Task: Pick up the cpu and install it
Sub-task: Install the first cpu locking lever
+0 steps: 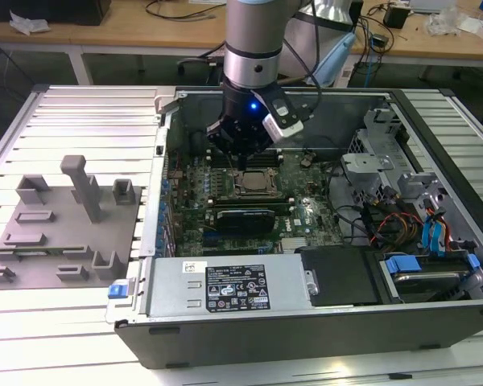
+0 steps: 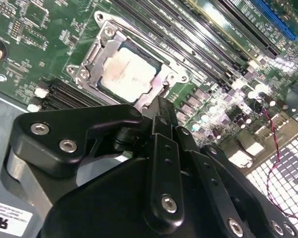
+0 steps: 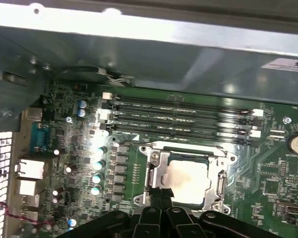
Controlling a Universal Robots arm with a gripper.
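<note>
Gripper (image 2: 158, 106) fingers closed together, gripping nothing, tips just beside the socket frame (image 2: 87, 61); cpu (image 2: 125, 74) lies flat inside that frame on the green motherboard (image 2: 30, 34)

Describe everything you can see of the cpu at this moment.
The cpu is a thin, flat square with a pale silvery metal top. It lies flat inside the metal socket frame on the green motherboard, next to the memory slots. The frame borders it on all sides. The hand hangs close over one edge; whether it touches the chip cannot be told.
</note>
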